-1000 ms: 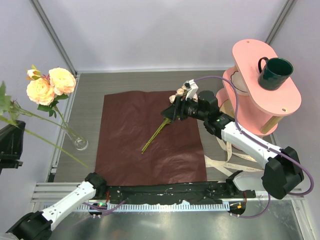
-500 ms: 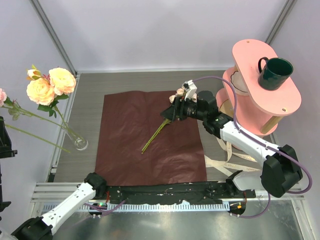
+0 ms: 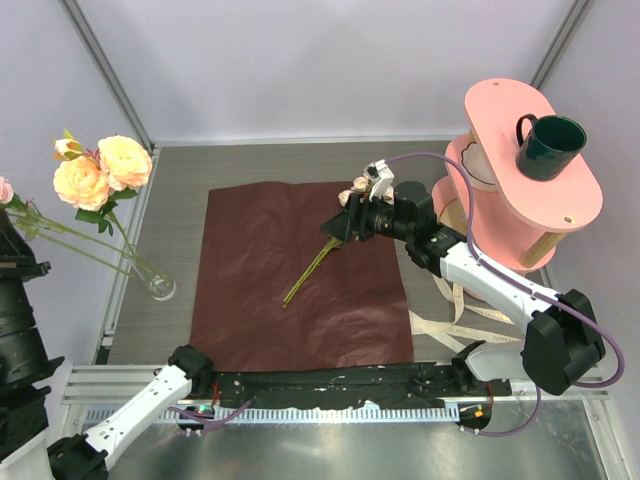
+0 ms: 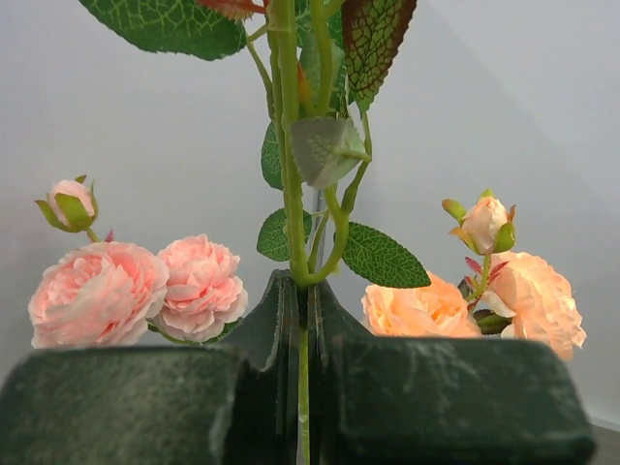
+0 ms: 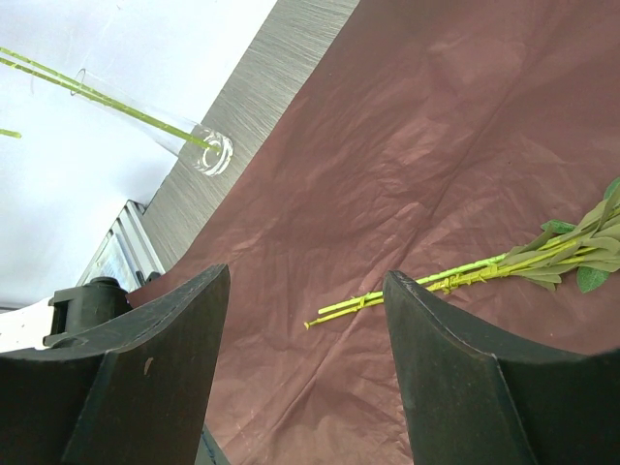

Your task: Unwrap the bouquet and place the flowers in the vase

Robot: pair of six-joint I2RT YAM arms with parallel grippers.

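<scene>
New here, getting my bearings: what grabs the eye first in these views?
A dark red paper sheet lies spread out in the middle, loose flowers on it. Right of it, a pink stand carries a dark green mug; at far left, peach roses stand in the clear vase.

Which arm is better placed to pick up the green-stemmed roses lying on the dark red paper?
Right. The right gripper hangs open over those green-stemmed roses on the dark red paper; the left gripper is shut on another rose stem.
</scene>
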